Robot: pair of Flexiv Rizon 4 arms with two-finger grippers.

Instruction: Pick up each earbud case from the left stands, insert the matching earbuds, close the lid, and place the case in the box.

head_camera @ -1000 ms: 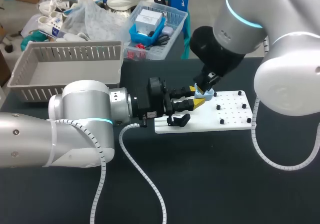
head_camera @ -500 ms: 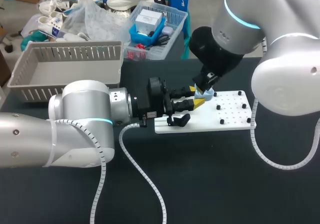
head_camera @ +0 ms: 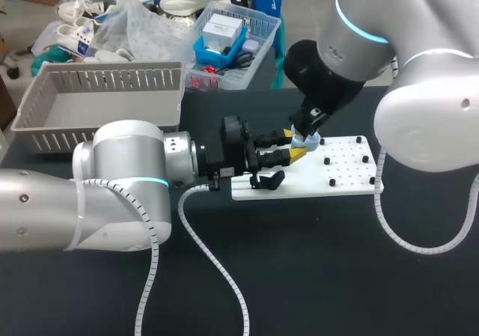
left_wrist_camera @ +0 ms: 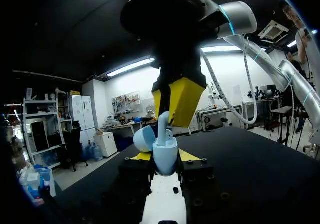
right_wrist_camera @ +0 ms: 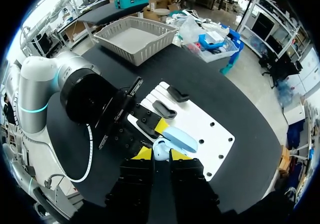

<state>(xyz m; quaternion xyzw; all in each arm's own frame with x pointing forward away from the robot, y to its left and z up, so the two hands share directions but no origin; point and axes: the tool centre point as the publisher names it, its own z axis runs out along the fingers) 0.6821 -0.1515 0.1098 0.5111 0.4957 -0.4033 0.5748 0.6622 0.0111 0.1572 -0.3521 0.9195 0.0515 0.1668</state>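
Where your two arms meet above the white stand board (head_camera: 348,177), you have the left gripper (head_camera: 293,145) pinching the light-blue earbud case (left_wrist_camera: 165,160), lid open. The right gripper (right_wrist_camera: 161,155) hangs above it, tips nipped on an earbud (left_wrist_camera: 163,125) whose lower end sits in the case. Grey box (head_camera: 60,135) well apart.

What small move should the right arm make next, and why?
Probably press the earbud slightly deeper: it stands up out of the open case held in the left gripper, with the right gripper pinching its stem.
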